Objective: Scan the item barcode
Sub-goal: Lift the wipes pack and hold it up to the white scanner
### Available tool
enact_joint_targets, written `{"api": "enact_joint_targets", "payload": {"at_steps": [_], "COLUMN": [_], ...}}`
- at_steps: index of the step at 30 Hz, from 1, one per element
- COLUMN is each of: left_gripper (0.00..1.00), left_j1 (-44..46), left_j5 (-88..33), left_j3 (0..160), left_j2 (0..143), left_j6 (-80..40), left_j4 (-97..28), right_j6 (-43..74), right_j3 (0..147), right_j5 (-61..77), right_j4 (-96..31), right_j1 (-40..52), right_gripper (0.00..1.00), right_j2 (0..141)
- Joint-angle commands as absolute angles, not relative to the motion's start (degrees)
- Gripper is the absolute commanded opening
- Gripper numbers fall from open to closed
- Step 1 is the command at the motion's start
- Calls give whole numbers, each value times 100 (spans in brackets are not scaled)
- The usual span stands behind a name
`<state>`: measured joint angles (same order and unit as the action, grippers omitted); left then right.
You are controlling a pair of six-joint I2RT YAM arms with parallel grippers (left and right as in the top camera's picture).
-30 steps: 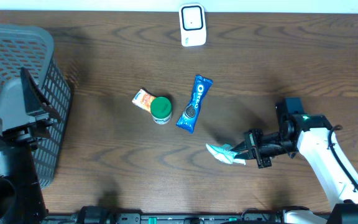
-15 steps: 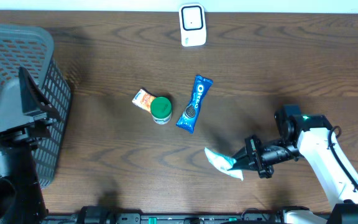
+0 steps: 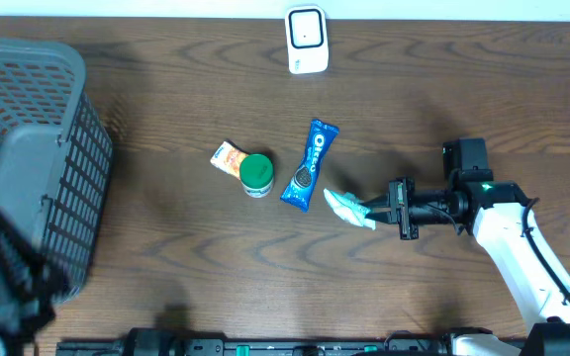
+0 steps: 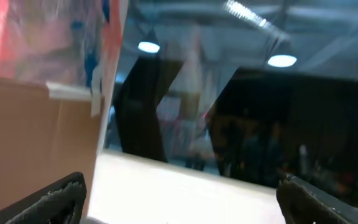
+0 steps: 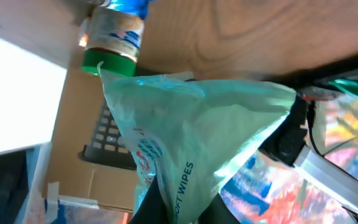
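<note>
A: Overhead: soft pale-green wipes packet point(image 3: 349, 207), crumpled, lying just right of the blue Oreo wrapper point(image 3: 309, 164). Right gripper point(image 3: 382, 209) clamped on its right end, jaws together.

B: Left wrist view: left gripper point(image 4: 179, 193) fingers wide apart, holding nothing, aimed away from the table.

A: Right wrist view: packet fills the frame, "WIPES" printed in blue, pinched at the bottom edge; green-lidded jar point(image 5: 112, 41) beyond.

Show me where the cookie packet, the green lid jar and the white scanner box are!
Oreo packet point(image 3: 309, 165), overhead view, middle of the blue wrapper.
Green-lidded jar point(image 3: 257, 172), overhead view, centre of its green lid.
White scanner point(image 3: 306, 40), overhead view, middle of its front face, at the table's far edge.
</note>
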<state>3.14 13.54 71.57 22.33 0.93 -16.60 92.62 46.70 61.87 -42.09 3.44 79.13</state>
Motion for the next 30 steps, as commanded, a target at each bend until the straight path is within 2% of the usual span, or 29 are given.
{"api": "enact_joint_targets", "payload": {"at_steps": [1, 10, 17, 24, 30], "left_gripper": [98, 98, 98, 98, 98], "left_j1": [290, 292, 301, 384, 384], "left_j5": [644, 464, 21, 19, 16], "left_j3": [7137, 6952, 6770, 6772, 6772], "left_j2": [1883, 1070, 342, 281, 281], "left_j6": [12, 10, 12, 10, -14], "left_j4": [-1704, -1625, -1441, -1424, -1334], "right_j6": [9229, 8711, 8792, 10112, 11703], "right_j3": [4735, 4735, 4735, 4735, 4735], "right_j5": [6189, 6163, 6381, 7157, 7076], "right_j4": [-4053, -3898, -3900, -4338, -4521], "right_j1": [309, 309, 309, 351, 375], "right_gripper": [1, 1, 1, 2, 2], "right_j2": [7913, 7913, 7913, 7913, 7913]}}
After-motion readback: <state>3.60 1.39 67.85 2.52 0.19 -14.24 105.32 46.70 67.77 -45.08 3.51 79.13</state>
